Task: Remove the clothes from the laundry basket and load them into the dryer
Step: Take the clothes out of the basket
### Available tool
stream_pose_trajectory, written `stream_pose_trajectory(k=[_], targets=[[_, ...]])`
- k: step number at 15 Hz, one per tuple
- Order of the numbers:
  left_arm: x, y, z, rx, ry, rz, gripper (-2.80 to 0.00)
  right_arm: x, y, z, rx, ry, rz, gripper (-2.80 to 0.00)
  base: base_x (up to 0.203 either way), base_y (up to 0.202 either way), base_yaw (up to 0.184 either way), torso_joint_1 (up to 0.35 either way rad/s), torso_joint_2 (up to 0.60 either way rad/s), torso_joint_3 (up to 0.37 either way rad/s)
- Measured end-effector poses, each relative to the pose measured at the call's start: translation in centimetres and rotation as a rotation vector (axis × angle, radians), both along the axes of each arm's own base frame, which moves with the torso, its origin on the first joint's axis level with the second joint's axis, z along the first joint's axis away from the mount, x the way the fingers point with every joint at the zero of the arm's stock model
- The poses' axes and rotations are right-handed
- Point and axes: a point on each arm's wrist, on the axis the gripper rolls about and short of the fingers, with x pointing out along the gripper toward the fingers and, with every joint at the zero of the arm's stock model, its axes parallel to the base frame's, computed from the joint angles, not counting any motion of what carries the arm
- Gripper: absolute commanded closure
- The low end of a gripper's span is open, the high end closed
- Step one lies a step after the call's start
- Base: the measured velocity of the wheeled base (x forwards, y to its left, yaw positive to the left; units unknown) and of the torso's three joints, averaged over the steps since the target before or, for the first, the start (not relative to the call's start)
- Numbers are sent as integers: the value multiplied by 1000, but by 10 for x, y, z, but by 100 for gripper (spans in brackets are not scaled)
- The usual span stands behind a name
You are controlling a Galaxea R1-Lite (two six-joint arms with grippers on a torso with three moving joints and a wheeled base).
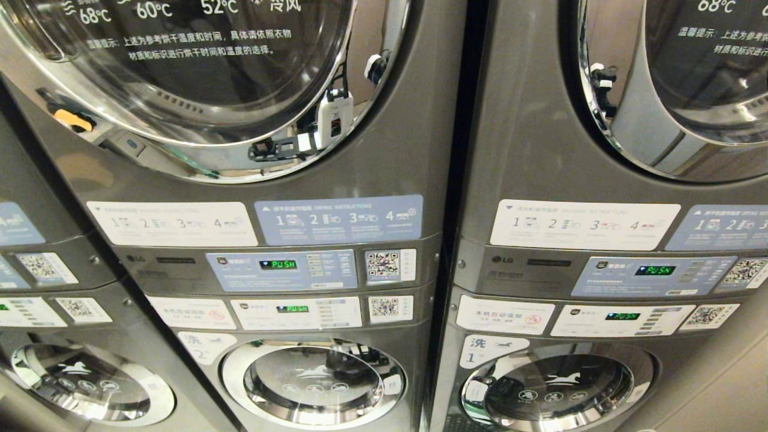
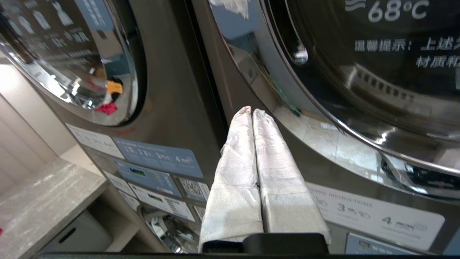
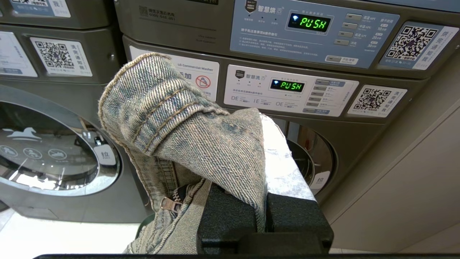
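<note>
R gripper clamped on denim garment; L gripper shut & empty, up by the dryer door.

Landmark = dryer door, closed, round glass w/ chrome ring. L gripper: cloth-wrapped fingers pressed together, nothing between them, tips just below the door's lower chrome rim, pointing at it; touching or not, can't tell. R gripper sits well below the door, in front of the control panels reading PUSH and the lower washer door; denim folds over its fingers, zipper hanging beside them. Laundry basket isn't visible in any view. Head view shows neither arm.
</note>
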Motion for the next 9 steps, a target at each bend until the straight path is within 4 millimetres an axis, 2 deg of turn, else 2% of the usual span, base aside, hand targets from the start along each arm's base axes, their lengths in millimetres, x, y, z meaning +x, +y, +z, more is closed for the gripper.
stream_pose_trajectory(k=[3, 9], targets=[[-2, -1, 7, 38, -44, 11, 0, 0, 0, 0, 0, 0, 0, 0, 0, 0, 0, 0, 0, 0], [3, -4, 9, 83, -71, 13, 0, 0, 0, 0, 0, 0, 0, 0, 0, 0, 0, 0, 0, 0]])
